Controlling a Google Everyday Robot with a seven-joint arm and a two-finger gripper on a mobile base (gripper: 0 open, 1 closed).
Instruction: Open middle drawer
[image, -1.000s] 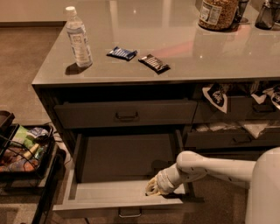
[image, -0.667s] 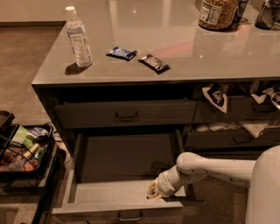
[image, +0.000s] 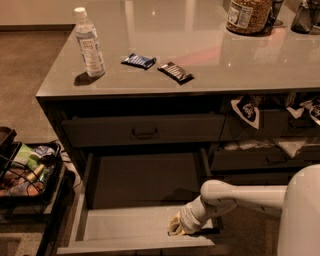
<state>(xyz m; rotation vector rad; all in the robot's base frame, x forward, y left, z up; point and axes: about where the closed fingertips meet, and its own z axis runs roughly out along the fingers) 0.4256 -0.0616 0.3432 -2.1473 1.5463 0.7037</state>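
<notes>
The middle drawer (image: 125, 227) has slid a touch farther toward the near side since a second ago, and your gripper (image: 175, 229) has come nearer with it.

In the camera view, the drawer stands well out below the shut upper drawer (image: 145, 131). Its pale floor is bare and its front rim is almost at the bottom edge of the shot. Your gripper sits low at that front rim, right of centre, with the white arm (image: 240, 192) reaching in from the right. Clamped or loose? You can't tell from here.

I'd call this the tail of the pull, since the drawer looks close to fully open. If there's travel left, you'd want a short, straight draw toward the near side. Then let go and lift clear without nudging the drawer back in.
</notes>
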